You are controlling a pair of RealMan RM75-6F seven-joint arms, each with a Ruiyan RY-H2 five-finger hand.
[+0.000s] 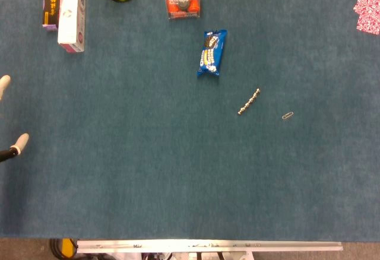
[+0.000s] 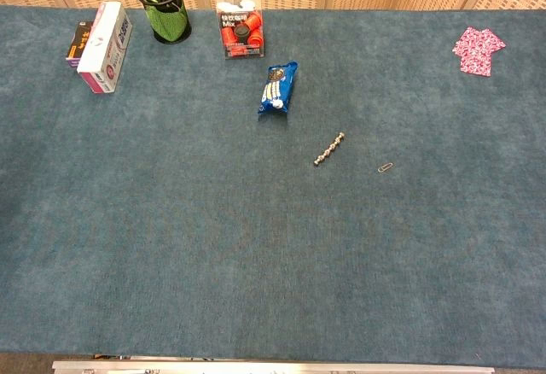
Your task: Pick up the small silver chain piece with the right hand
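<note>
I have the silver chain piece [image 1: 249,101] lying flat on the blue-carpeted counter [image 1: 148,177], a little right of centre, running diagonally from about 7 o'clock up to 1 o'clock. It sits at roughly 5 o'clock from the blue snack packet [image 1: 212,52], apart from it, with a paperclip [image 1: 287,116] near it at 3 o'clock.

My right hand shows in neither camera, so I cannot say how its fingers stand. At the far left edge of the head view I see two pale fingertips [image 1: 21,141], probably the left hand [image 1: 10,123]; too little shows for me to tell whether it is spread or curled, though nothing appears to be in it.

I judge the chain light, a short string of hard beads, limp at the links and likely slippery, and it lies low in the carpet pile. I would bring the right hand in from 4 o'clock, clear of the paperclip, and pinch across the middle beads with thumb and a finger, so both ends hang evenly. Taking one end risks it swinging or slipping out.
</note>
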